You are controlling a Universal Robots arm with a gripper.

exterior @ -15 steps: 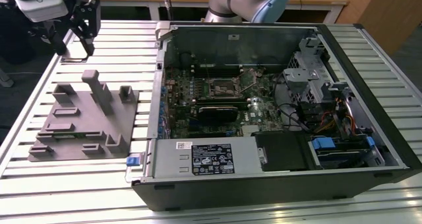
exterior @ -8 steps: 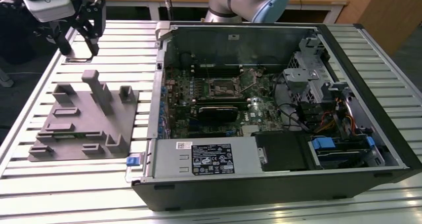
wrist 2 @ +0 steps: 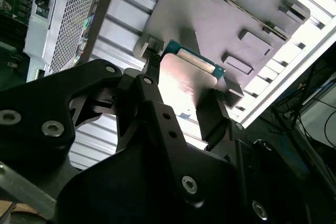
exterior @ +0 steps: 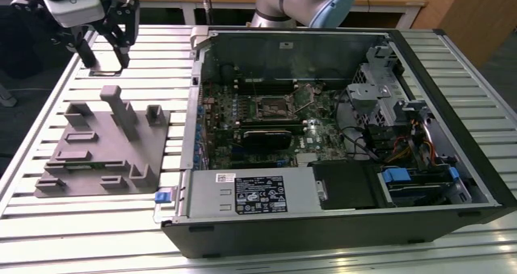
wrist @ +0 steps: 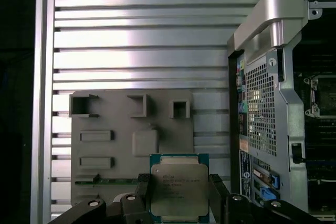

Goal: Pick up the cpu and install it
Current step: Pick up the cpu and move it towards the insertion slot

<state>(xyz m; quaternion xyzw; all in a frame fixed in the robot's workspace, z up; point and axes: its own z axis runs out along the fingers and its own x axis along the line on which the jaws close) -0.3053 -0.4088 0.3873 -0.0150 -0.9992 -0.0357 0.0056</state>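
CPU [wrist: 178, 192] was clamped by two opposite edges between the jaws of the gripper [exterior: 105, 65], metal lid up, probably to keep its contact face untouched. It was at the grey tray's [exterior: 89, 159] far edge, well apart from the motherboard socket [exterior: 273, 106].

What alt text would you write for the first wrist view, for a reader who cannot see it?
The gripper clamps the cpu, its silver top facing the camera, between two black fingers. Behind it lies a grey plastic tray on a slatted metal table, with an open computer case beside the tray.
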